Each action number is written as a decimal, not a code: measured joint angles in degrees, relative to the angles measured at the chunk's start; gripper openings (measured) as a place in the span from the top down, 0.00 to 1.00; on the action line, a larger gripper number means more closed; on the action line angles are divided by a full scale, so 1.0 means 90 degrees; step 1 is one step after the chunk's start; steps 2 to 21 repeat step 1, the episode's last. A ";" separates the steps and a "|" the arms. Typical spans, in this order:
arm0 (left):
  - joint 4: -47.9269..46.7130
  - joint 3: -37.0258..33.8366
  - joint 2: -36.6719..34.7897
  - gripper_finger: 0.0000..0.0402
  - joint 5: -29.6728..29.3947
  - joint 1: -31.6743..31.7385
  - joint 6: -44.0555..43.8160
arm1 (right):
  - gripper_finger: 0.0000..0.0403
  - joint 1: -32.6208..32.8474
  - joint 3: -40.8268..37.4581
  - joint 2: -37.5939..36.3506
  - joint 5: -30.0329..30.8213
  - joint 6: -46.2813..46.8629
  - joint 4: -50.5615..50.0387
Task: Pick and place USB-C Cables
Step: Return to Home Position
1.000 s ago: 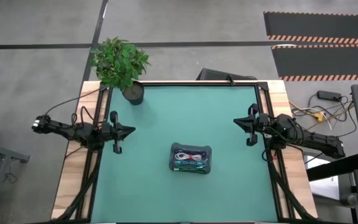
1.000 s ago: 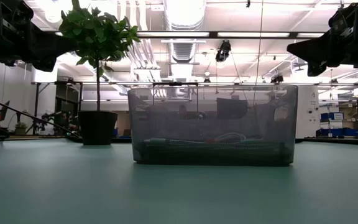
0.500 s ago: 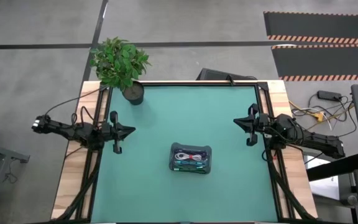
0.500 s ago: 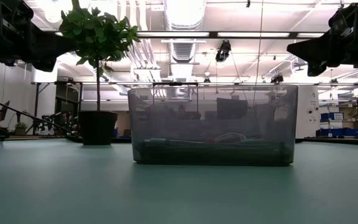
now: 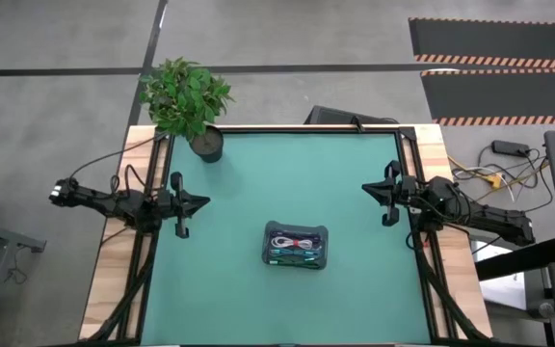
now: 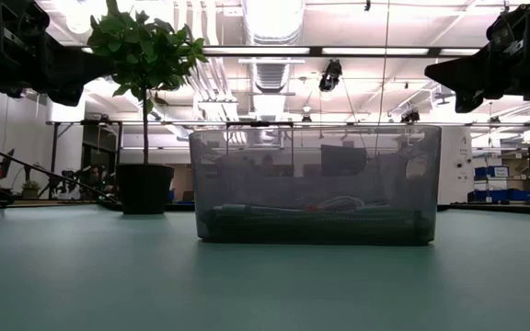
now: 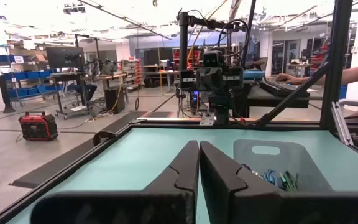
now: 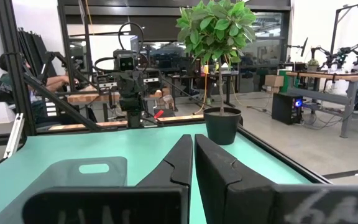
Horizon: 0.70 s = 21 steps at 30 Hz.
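A grey translucent tray (image 5: 296,247) stands on the green mat near the table's middle, also seen in the low view as tray (image 6: 315,184). Inside it lie the cable bundles: a white-and-red one (image 5: 295,238) and a green one (image 5: 291,256) in the high view, a light blue one (image 7: 271,178) in the left wrist view; the dark navy one I cannot make out. My left gripper (image 5: 207,202) hovers shut at the table's left edge, clear of the tray. My right gripper (image 5: 364,188) hovers shut at the right edge. Both sets of fingers (image 7: 199,149) (image 8: 193,140) touch nothing.
A potted plant (image 5: 189,101) stands at the far left corner of the mat. Black frame rails (image 5: 415,183) run along both side edges. Bare mat lies all around the tray. People sit at desks in the room beyond the table.
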 joint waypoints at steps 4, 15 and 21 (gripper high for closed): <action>0.0000 0.0002 0.0000 1.00 0.0000 0.0000 0.0000 | 0.98 0.0000 0.0000 0.0000 0.0000 0.0000 0.0001; 0.0000 0.0002 0.0000 1.00 0.0000 0.0000 0.0000 | 0.98 0.0000 0.0000 0.0000 0.0000 0.0000 0.0001; 0.0000 0.0002 0.0000 1.00 0.0000 0.0000 0.0000 | 0.98 0.0000 0.0000 0.0000 0.0000 0.0000 0.0001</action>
